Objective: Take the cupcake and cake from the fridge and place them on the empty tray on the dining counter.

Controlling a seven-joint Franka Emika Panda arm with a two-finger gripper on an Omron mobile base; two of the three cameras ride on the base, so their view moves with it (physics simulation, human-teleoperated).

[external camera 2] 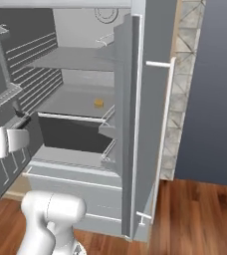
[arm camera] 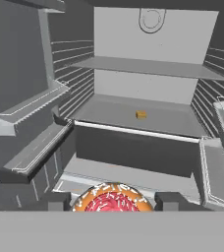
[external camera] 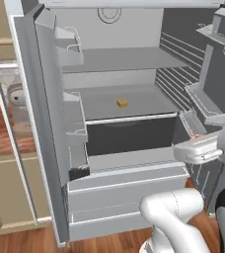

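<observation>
Holding the cupcake [arm camera: 112,202] clamped between my fingers [arm camera: 166,200] just outside the fridge [external camera: 50,163], I'm seeing the cake [arm camera: 141,114] sitting straight ahead, well apart, on the middle shelf [arm camera: 163,123].

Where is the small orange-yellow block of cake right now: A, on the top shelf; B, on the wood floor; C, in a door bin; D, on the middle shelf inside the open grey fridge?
D: the small orange-yellow block of cake sits on the middle shelf of the open grey fridge, below the bare top shelf.
</observation>
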